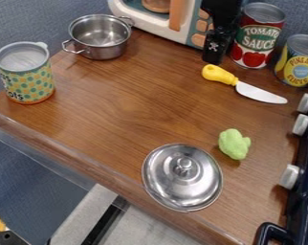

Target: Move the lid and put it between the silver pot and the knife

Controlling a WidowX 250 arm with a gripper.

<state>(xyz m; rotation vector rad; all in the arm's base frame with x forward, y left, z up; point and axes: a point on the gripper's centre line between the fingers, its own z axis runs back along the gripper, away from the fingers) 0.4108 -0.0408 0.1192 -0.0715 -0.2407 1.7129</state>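
Note:
The gripper (214,61) hangs low at the top right of the work surface, in front of the toy microwave and left of the tomato can. Far from it, near the table's front edge, the round silver lid (182,184) lies flat with its knob up. The silver pot (100,37) stands without a cover at the upper left. The knife (243,85), with a yellow handle and white blade, lies at the upper right, just below the gripper and the cans.
A green toy vegetable (234,144) lies above and right of the lid. A dotted can (26,74) stands at the left, with a tomato can (257,36) and pineapple can (298,61) at the back right. Stove knobs (289,176) line the right side. The microwave (166,18) is behind.

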